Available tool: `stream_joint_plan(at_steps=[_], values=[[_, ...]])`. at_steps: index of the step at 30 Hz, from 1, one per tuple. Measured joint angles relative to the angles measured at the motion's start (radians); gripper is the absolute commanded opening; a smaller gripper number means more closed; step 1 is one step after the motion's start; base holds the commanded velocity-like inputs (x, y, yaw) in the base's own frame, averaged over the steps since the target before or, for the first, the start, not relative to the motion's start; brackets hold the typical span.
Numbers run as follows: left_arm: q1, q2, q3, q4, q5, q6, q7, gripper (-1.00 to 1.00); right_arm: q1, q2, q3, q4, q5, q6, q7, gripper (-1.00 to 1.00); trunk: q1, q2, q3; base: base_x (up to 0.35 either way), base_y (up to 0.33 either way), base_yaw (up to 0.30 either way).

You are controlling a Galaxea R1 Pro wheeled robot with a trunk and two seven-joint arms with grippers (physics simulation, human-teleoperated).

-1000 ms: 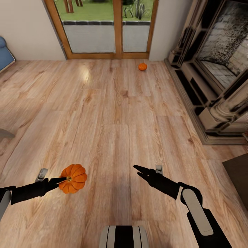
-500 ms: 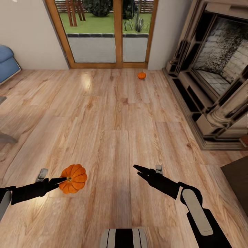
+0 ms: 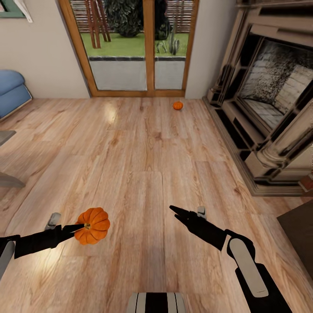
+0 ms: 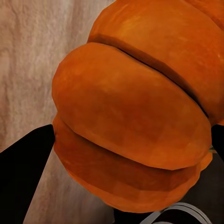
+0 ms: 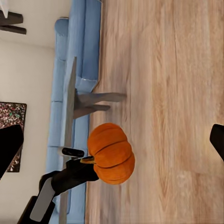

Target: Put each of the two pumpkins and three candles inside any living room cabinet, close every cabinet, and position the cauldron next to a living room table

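A bright-orange ribbed pumpkin (image 3: 92, 225) hangs above the wood floor at the lower left of the head view, and my left gripper (image 3: 81, 227) is shut on it at the stem end. Close up in the left wrist view, that pumpkin (image 4: 135, 116) sits between two dark fingers (image 4: 23, 172). The right wrist view catches the same pumpkin (image 5: 111, 153) from the side. A second pumpkin (image 3: 178, 105) lies on the floor far ahead, near the glass door. My right gripper (image 3: 174, 212) hovers open at the lower middle, holding nothing.
A stone fireplace (image 3: 269, 108) runs along the right wall. A glass patio door (image 3: 139, 52) stands at the back. A blue sofa (image 3: 11, 91) and a grey table edge (image 3: 4, 139) sit at the left. A dark rug corner (image 3: 300, 234) lies at the lower right.
The camera has tilted upward, so the door, fireplace and far pumpkin sit lower in the picture. Both arms and the held pumpkin keep their places.
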State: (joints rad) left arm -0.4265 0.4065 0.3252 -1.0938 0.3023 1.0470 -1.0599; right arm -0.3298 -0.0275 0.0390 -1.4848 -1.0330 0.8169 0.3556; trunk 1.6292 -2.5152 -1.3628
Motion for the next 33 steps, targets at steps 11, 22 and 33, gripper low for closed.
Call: stream_joint_plan(at_steps=[11, 22, 33], values=[[0.0, -0.001, 0.0, 0.003, -0.002, -0.001, 0.006, -1.0, -0.001, 0.0, 0.001, 0.006, 0.003, -0.023, -0.011, 1.0, -0.005, 0.003, 0.043, 0.0, 0.0, 0.0], [0.0, 0.0, 0.001, 0.003, -0.002, -0.001, 0.008, -1.0, -0.002, 0.001, 0.002, 0.007, 0.005, -0.026, -0.015, 1.0, -0.01, 0.005, 0.085, 0.0, 0.0, 0.0], [-0.001, 0.0, 0.003, 0.041, -0.005, -0.003, 0.01, -1.0, -0.001, 0.001, 0.003, 0.005, 0.004, -0.025, -0.069, 1.0, -0.015, 0.008, 0.128, 0.0, 0.0, 0.0]])
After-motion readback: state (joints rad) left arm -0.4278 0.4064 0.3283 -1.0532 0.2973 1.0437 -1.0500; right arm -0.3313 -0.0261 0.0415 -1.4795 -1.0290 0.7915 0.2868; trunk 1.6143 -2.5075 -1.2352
